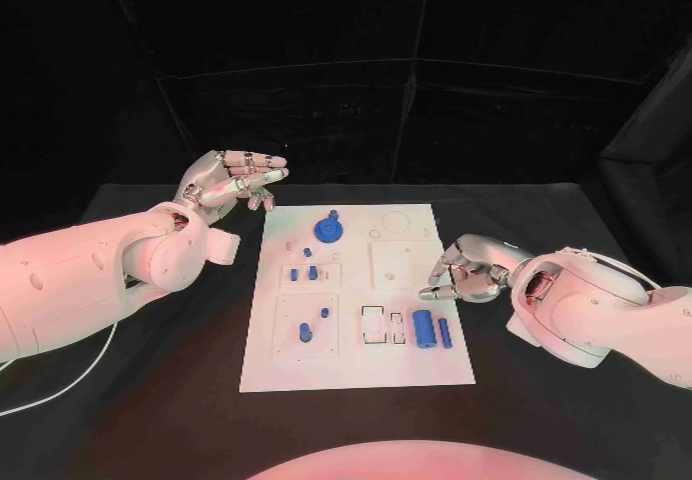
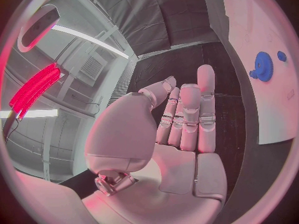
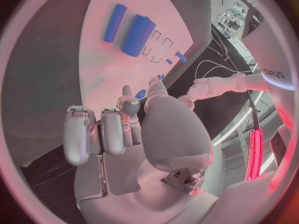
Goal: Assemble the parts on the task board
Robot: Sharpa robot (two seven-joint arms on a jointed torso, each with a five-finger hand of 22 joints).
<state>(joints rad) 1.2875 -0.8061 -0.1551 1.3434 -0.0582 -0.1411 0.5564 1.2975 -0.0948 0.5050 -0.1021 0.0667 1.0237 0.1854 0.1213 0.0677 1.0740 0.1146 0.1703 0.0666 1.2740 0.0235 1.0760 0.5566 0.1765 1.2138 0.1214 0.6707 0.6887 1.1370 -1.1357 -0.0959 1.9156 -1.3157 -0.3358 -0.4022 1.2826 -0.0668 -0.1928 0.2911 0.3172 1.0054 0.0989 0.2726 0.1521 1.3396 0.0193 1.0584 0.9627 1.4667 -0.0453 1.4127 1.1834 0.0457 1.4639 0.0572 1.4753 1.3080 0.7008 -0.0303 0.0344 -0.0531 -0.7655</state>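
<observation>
The task board [image 1: 361, 300], a white plate, is laid lengthwise in the middle of the black table [image 1: 577, 400]. Blue parts are spread over it: a gear-shaped part [image 1: 330, 231] is seen near the far end, several small pegs [image 1: 303, 272] are set left of centre, and a thick cylinder [image 1: 424, 328] with a thinner rod [image 1: 444, 333] just beside it lies toward the near right. The right hand [image 1: 464, 272] is held at the board's right edge, fingers curled loosely inward over the plate, with nothing gripped in them. The left hand [image 1: 231, 182] is raised beyond the board's far left corner, well apart from the parts, its fingers extended and close together, nothing held. In the left wrist view the gear-shaped part [image 2: 264, 66] is shown on the plate beyond the straightened fingers [image 2: 190, 114].
</observation>
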